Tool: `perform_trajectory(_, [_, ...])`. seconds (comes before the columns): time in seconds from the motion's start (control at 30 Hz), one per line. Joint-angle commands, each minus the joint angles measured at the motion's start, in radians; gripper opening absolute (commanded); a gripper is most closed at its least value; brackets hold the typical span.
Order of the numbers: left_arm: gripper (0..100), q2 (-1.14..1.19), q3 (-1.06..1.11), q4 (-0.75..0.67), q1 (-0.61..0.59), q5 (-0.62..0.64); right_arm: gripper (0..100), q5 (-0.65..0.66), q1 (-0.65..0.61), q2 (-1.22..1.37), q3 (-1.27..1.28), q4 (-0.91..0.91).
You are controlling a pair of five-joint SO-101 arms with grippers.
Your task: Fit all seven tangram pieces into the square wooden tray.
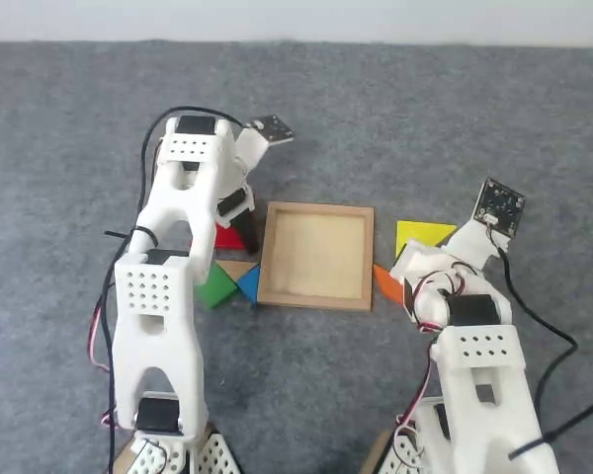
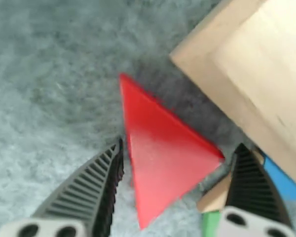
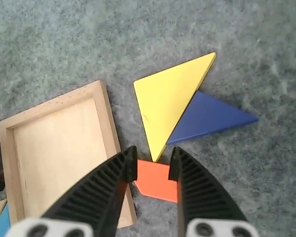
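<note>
Your left gripper (image 2: 180,148) is spread wide around the red triangle (image 2: 163,158) so it can pinch it, and your right gripper (image 3: 153,160) hangs slightly spread over the orange piece (image 3: 155,183), both just beside the bare wooden tray (image 1: 316,209).

Left arm (image 1: 168,286) stretched far forward from base, wrist pitched downward. Left gripper (image 2: 180,153) pointed down, jaws spread wide, dark ribbed fingers (image 2: 101,182) set well apart. Right arm (image 1: 479,365) folded shorter, held nearer own base, wrist angled inward toward other arm's side. Right gripper (image 3: 153,160) pointed down, jaws parted by narrow gap only, tips nearly parallel. Both arms white, placed side by side, well apart from each other.
</note>
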Motion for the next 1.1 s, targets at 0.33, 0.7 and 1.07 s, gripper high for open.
perform_trajectory(0.33, [35,0.008,-0.015,0.043,-0.005,-0.04,12.7,0.011,-0.001,-0.036,-0.005,-0.016])
perform_trajectory(0.7, [34,0.017,-0.015,0.028,0.009,0.049,12.7,0.011,-0.001,-0.036,-0.005,-0.015])
perform_trajectory(1.07, [26,0.017,-0.015,0.026,0.009,0.064,12.7,0.011,-0.001,-0.036,-0.005,-0.015])
